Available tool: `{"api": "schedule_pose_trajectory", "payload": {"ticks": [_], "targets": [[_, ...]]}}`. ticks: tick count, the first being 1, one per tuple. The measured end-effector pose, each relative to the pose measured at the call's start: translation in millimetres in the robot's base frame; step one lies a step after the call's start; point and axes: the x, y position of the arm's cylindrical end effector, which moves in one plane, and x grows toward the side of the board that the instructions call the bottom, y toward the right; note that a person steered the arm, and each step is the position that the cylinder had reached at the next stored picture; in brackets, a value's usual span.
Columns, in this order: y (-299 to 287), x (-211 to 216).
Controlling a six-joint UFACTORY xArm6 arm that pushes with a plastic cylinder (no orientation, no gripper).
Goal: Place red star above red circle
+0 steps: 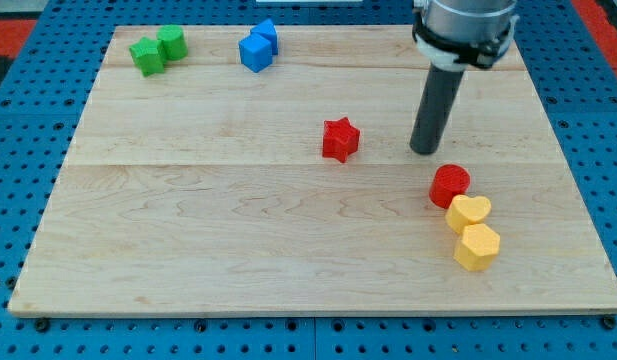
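The red star (340, 139) is seen near the middle of the table (238, 250), with bare wood all round it. The red circle (450, 186) lies at about four o'clock from it, well apart. My tip (425, 151) is set down between the two, at three o'clock from the star and at eleven o'clock from the circle, touching neither.

A yellow heart-like block (469, 212) is pressed against the circle at five o'clock, and a yellow hexagon (477, 247) touches that one below. Two green blocks (157, 50) and two blue blocks (259, 46) sit in pairs at the far edge; their shapes are hard to make out.

The arm is cut off by the view's top; no gripper is fitted. The table is pale planked wood on blue pegboard (18, 200).
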Motion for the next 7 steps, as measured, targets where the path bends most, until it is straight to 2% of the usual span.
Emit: {"api": "schedule_pose_trajectory", "payload": {"ticks": [1,2,3,4,5,7], "targets": [[-28,-53],[-117,-78],[-139,-48],[-139,-13],[-128,-6],[-54,-3]]}}
